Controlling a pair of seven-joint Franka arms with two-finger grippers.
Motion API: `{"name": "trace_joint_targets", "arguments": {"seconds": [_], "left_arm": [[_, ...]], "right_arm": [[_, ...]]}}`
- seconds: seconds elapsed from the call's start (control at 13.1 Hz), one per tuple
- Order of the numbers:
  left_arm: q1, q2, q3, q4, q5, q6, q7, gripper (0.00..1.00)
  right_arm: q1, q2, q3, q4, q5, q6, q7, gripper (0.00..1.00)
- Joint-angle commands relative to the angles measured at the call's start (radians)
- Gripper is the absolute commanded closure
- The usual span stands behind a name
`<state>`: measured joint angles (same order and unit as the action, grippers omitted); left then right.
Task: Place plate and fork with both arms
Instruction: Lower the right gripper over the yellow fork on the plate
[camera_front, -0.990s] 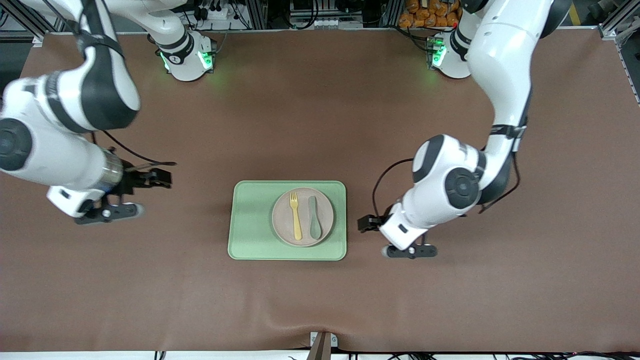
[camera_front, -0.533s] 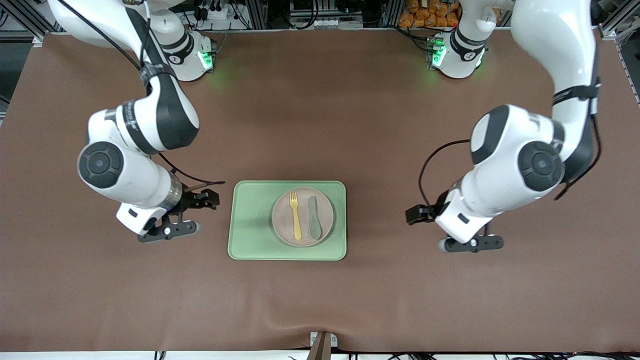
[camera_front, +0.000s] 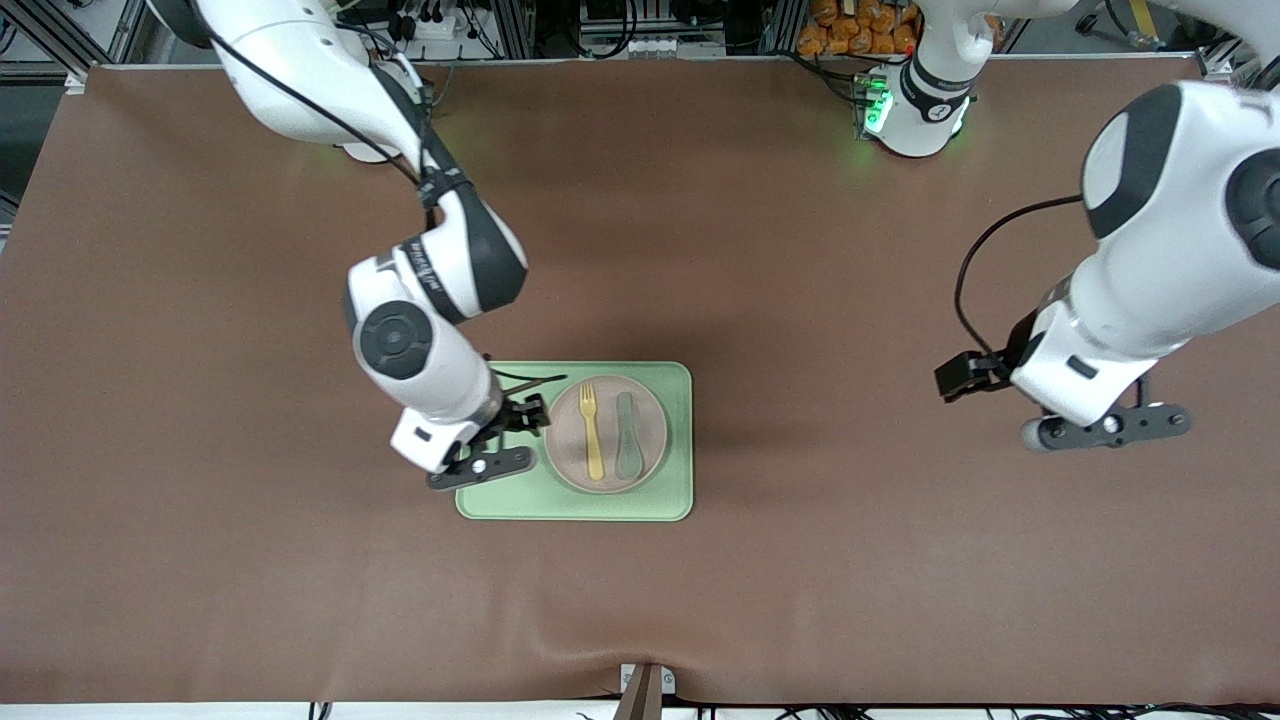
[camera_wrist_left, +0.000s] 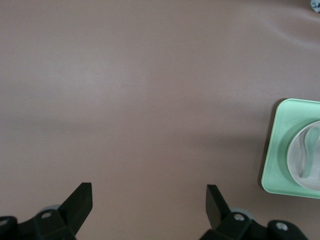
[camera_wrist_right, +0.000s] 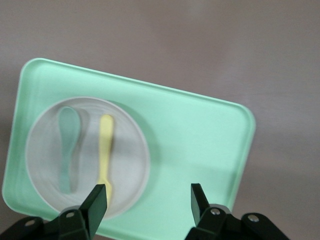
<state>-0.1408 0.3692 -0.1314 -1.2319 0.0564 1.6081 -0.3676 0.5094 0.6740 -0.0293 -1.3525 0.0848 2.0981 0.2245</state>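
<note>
Brown table (camera_front: 300, 560) held a green tray (camera_front: 500, 490) with the plate (camera_front: 655, 425) and fork (camera_front: 592, 430); the right gripper (camera_front: 515, 435) hung wide open and empty over it, and the left gripper (camera_front: 1000, 400) hung open and empty over bare table.

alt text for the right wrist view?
The right gripper, open, hovers over a light-green tray holding a round plate. A yellow fork and a grey-green spoon lie side by side on the plate.

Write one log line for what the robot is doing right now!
right gripper: open, over tray | left gripper: open, over bare table | fork, spoon: on plate
</note>
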Motion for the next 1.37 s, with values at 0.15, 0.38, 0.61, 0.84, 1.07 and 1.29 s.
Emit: {"name": "trace_joint_targets", "arguments": {"seconds": [0.15,0.38,0.61,0.84,1.07,1.29], "left_arm": [[0.059,-0.154,-0.017,-0.153,0.016,-0.013,0.041,0.0],[0.114,-0.225,-0.019,-0.224,-0.016,-0.011,0.081,0.0],[0.135,-0.277,-0.017,-0.276,-0.023,-0.011,0.127,0.0],[0.136,-0.294,-0.014,-0.271,-0.021,-0.013,0.131,0.0],[0.136,-0.291,-0.01,-0.239,-0.007,-0.014,0.13,0.0],[0.138,-0.311,-0.011,-0.248,-0.021,-0.043,0.121,0.0]], "right_arm": [[0.06,0.082,-0.014,0.036,0.0,0.025,0.053,0.34],[0.086,0.111,-0.014,0.009,-0.008,0.14,0.088,0.32],[0.106,0.157,-0.014,0.013,-0.032,0.186,0.095,0.41],[0.109,0.157,-0.014,0.007,-0.048,0.177,0.096,0.42],[0.121,0.159,-0.014,-0.019,-0.059,0.183,0.095,0.45],[0.127,0.162,-0.014,-0.048,-0.069,0.181,0.099,0.46]]}}
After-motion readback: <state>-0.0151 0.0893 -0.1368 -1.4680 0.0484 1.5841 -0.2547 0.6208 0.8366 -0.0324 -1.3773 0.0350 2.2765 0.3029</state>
